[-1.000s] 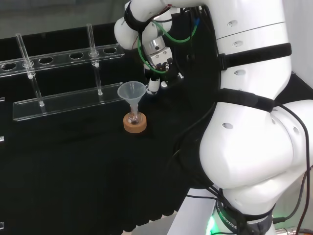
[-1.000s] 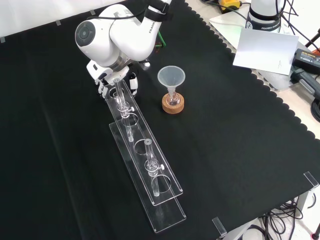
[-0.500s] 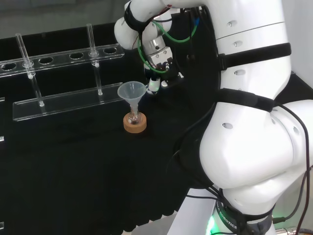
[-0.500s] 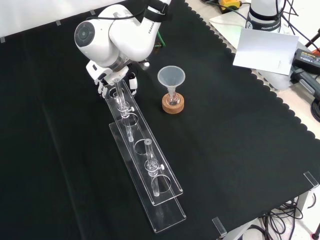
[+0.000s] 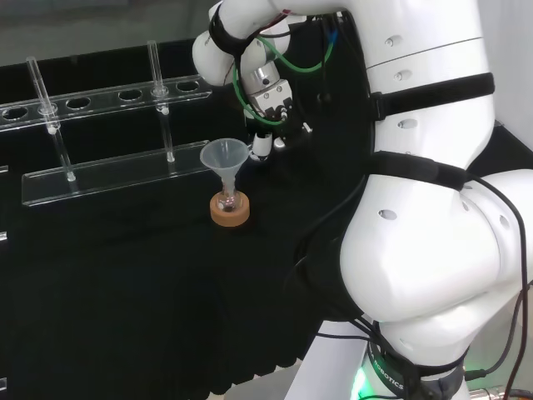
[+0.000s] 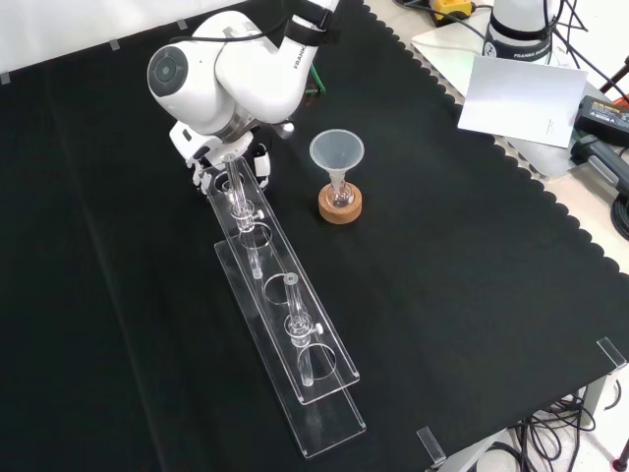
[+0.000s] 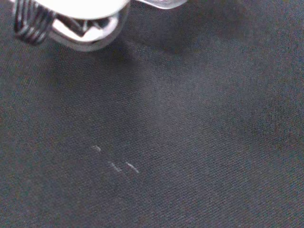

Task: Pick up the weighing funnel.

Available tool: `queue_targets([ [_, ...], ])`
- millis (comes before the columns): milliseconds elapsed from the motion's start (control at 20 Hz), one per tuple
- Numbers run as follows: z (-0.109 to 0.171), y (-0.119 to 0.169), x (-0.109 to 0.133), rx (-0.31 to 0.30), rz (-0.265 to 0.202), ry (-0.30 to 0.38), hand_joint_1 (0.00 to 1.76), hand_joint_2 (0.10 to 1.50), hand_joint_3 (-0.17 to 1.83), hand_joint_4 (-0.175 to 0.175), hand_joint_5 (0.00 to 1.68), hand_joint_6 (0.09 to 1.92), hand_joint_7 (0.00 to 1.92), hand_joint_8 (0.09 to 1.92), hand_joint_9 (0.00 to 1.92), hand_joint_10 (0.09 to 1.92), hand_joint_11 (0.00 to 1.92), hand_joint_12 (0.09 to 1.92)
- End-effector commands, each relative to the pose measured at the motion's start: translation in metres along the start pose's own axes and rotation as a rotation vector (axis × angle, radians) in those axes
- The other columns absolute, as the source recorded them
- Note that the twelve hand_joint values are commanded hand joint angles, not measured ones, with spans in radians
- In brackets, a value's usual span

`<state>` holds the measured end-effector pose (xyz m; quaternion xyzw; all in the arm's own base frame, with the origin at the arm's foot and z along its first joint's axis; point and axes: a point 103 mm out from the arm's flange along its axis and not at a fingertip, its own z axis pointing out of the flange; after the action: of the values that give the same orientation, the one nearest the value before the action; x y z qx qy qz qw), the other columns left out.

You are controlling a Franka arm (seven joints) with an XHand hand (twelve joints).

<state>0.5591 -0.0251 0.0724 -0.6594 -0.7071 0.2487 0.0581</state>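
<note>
Weighing funnel: it stands just beside the robot hand (image 6: 203, 169). The wrist view shows black cloth under the palm, with a few faint pale streaks (image 7: 114, 164). The robot hand is partly open. In the front view it hangs low over the tabletop (image 6: 472, 295), at the far end of the clear tube rack (image 6: 285, 315), partly behind the arm's white link (image 6: 231, 69). To its right stands the funnel (image 6: 337, 152), stem in a small flask (image 6: 340, 195) on a cork ring (image 6: 340, 208); in the head view the robot hand is just beside the funnel's rim. Open cloth runs from the cork ring to the scalloped right edge and the near edge, and also left of the rack.
</note>
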Motion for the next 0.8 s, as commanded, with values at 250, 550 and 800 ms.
queue_targets([
  [250, 0.0011, 0.0005, -0.0012, -0.003, -0.005, 0.005, 0.96, 0.57, 0.63, 0.068, 0.82, 0.67, 0.71, 0.6, 1.0, 0.36, 0.73, 1.22],
  [550, 0.0013, 0.002, 0.0016, 0.0, 0.004, -0.002, 0.98, 0.58, 0.64, 0.112, 1.0, 0.61, 0.73, 0.6, 1.01, 0.36, 0.74, 1.22],
  [800, 0.0016, 0.0029, 0.0053, -0.004, 0.015, -0.022, 1.07, 0.82, 0.34, 0.166, 1.17, 0.65, 0.74, 0.6, 1.02, 0.37, 0.74, 1.22],
])
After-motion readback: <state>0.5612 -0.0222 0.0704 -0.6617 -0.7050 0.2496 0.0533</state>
